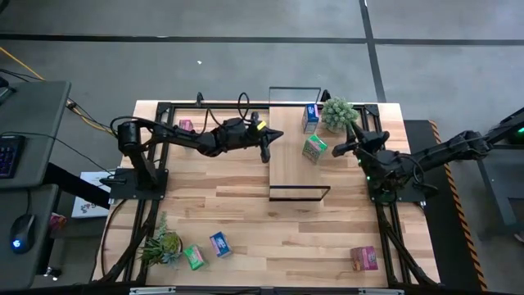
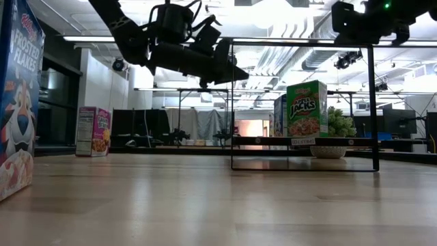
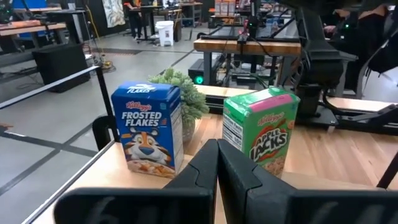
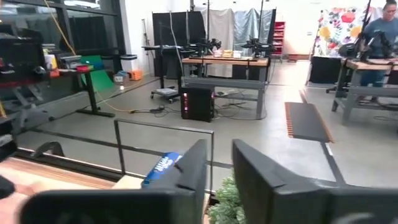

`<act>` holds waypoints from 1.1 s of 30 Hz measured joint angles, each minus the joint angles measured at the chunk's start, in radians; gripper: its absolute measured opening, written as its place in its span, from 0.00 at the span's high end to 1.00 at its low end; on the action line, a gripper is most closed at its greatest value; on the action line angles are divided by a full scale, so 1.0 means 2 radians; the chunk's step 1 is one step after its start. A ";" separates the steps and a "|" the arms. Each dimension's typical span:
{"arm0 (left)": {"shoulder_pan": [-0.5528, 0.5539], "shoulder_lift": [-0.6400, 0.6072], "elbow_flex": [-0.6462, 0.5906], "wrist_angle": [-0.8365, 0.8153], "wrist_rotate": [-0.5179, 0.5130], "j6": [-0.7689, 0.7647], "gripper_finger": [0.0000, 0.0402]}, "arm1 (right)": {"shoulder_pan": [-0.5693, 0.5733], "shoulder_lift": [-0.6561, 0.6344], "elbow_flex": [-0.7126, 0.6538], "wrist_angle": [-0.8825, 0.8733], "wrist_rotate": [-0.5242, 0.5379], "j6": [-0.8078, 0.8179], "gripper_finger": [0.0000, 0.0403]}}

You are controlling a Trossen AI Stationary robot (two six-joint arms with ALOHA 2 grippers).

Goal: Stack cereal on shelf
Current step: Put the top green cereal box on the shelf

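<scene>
Two cereal boxes stand upright on the shelf (image 1: pixel 288 156): a blue Frosted Flakes box (image 1: pixel 310 117) at its far end and a green Apple Jacks box (image 1: pixel 314 148) just nearer, the two apart, with a potted plant (image 1: pixel 338 113) beside the blue one. The shelf's long axis runs from the table's (image 1: pixel 246 221) far edge toward its middle, black wire frames at both ends. In the left wrist view both boxes face the camera, tall side up, the green one turned slightly. Four more boxes are on the table: a pink one (image 1: pixel 187 125) near the far left corner, a green one (image 1: pixel 193 257) and a blue one (image 1: pixel 219 244) near a second plant (image 1: pixel 161 244) at the near left, and a pink one (image 1: pixel 364 258) at the near right. The left gripper (image 1: pixel 264 152) hangs over the shelf's left edge, its fingers (image 3: pixel 205 168) pressed together on nothing. The right gripper (image 1: pixel 335 150) hovers just right of the Apple Jacks box, fingers (image 4: pixel 193 165) narrowly parted with nothing between them.
</scene>
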 joint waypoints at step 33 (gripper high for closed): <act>0.025 -0.068 0.001 -0.107 0.000 0.013 1.00 | -0.289 -0.083 0.000 -0.439 -0.416 0.376 1.00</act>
